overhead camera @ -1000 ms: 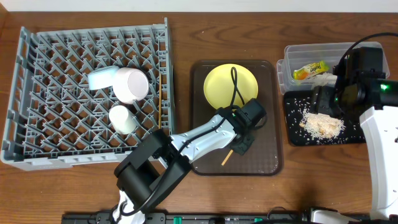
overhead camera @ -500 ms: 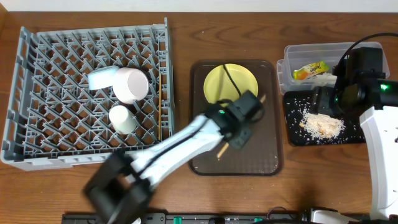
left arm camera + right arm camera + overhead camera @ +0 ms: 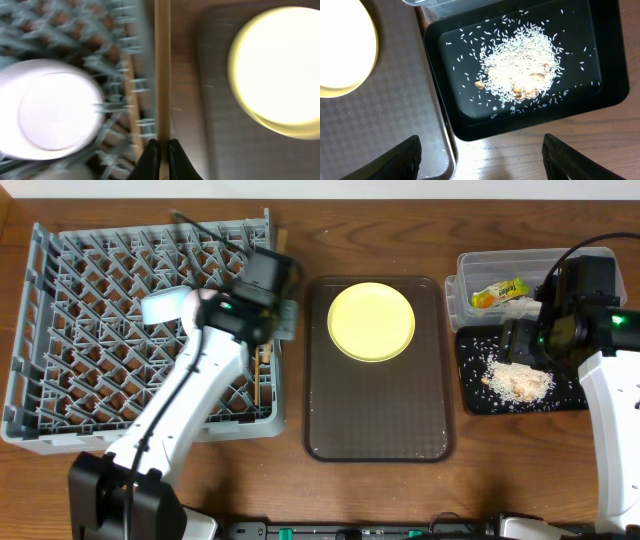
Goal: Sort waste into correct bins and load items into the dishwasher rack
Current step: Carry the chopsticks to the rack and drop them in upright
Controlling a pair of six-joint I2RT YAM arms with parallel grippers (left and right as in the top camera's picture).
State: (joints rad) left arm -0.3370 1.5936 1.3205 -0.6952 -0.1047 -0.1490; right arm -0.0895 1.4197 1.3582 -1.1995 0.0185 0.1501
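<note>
Pinching 1 thin light wooden chopstick (image 3: 162, 75), left gripper (image 3: 161, 151) sits over the right edge of the large grey pegged plastic rack (image 3: 90, 380), near the white bowl (image 3: 55, 110). Round yellow plate (image 3: 371, 321) on the dark brown tray (image 3: 380, 420). Right gripper (image 3: 485, 155) spread wide above rice scraps (image 3: 520, 72) in the glossy black tray (image 3: 610, 75).

Overhead top-down; wrists close, downward; share yellow plate (image 3: 371, 321).

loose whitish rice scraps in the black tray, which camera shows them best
The right wrist view: it looks straight down on the loose whitish-beige rice-like food scraps, resolving single grains across the shallow glossy black rectangular tray. Overhead shows them only as a small pale heap. The left wrist view does not show them.
</note>
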